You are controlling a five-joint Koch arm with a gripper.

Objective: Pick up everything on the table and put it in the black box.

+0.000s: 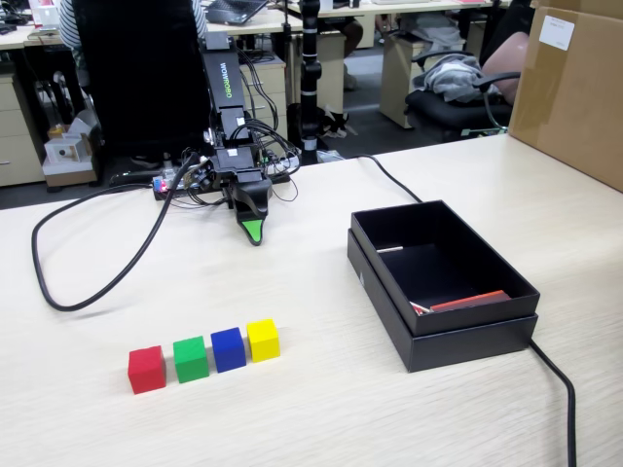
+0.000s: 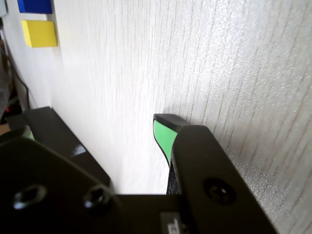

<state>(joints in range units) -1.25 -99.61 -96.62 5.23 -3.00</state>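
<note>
Fixed view — gripper (image 1: 254, 232) hanging tip-down near the table (image 1: 321, 409), well apart from red cube (image 1: 147, 370), green cube (image 1: 191, 359), blue cube (image 1: 229, 349), yellow cube (image 1: 263, 340) lining up left of black box (image 1: 458, 341). Wrist view — showing one green-padded tip, gripper (image 2: 165, 134) opening impossible to tell; blue and yellow cubes sitting top left.

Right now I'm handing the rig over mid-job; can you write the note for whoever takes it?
Gripper: holds nothing, poised near the arm's base, tip low over the wooden table; open or shut cannot be told.
Things: red cube, green cube, blue cube and yellow cube sit in a row on the table.
Black box: open, at the right of the fixed view; no cube inside.
Done: nothing yet.
Left: all four cubes.
</note>
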